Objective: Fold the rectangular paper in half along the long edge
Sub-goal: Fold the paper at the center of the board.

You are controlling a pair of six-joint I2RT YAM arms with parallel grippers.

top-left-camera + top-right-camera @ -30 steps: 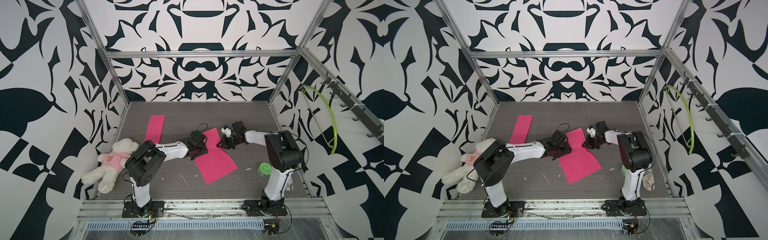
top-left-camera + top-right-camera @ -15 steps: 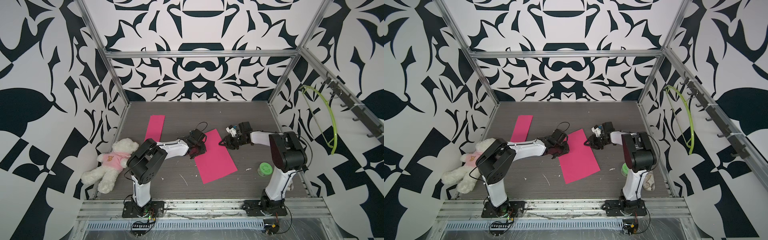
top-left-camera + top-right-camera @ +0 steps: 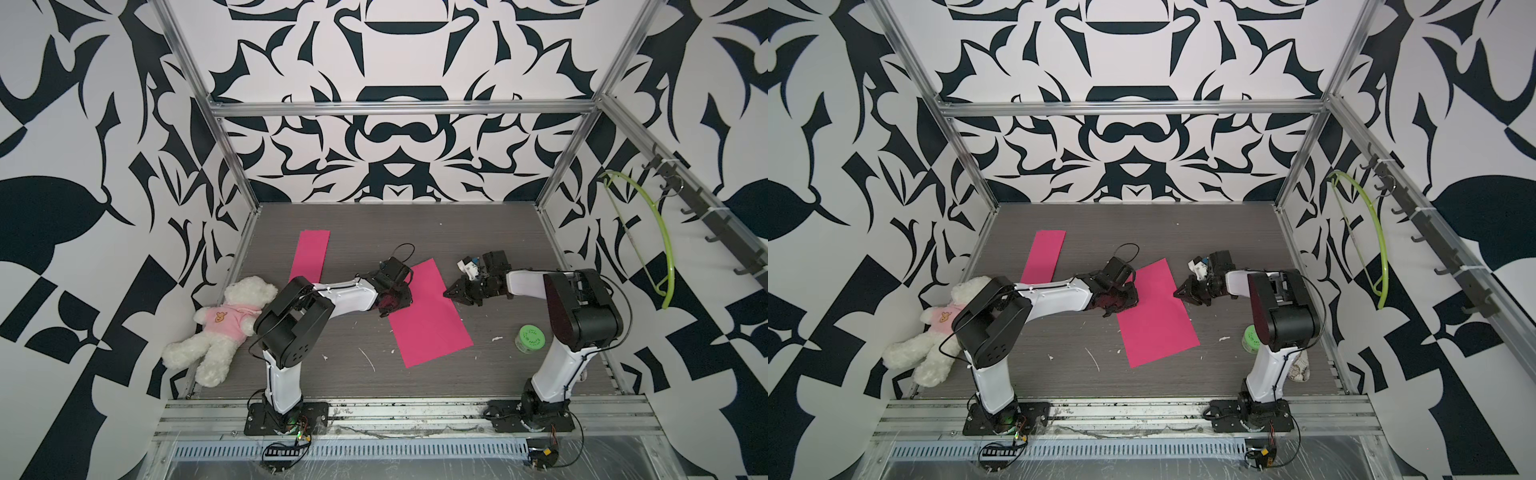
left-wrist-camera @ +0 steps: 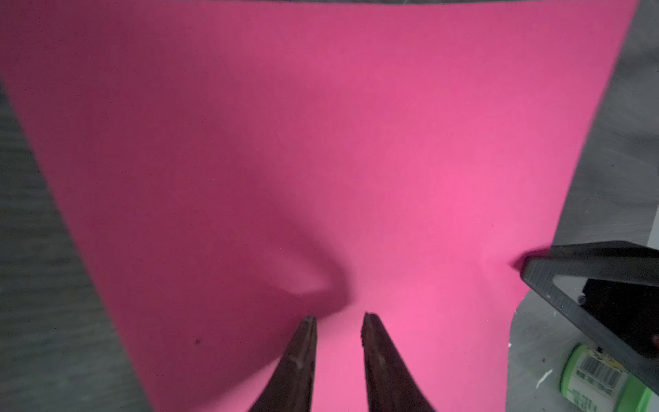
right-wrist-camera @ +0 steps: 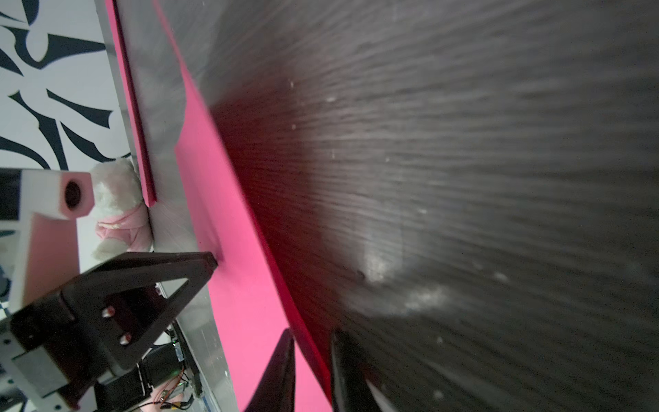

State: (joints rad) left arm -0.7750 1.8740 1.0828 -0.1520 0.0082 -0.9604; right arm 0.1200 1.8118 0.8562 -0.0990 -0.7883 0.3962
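Mid-table, nearly flat: pink paper. Left pincer, narrowly apart, tips beside a pucker near one long edge. Right pincer, narrowly apart, astride the opposite edge. Likely hazards: uneven lift skewing the fold; pucker setting a stray crease.

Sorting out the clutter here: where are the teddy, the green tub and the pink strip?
teddy (image 3: 232,318): in a top view, pink shirt
green tub (image 3: 530,336): in a top view, lid
pink strip (image 3: 311,257): in a top view, middle
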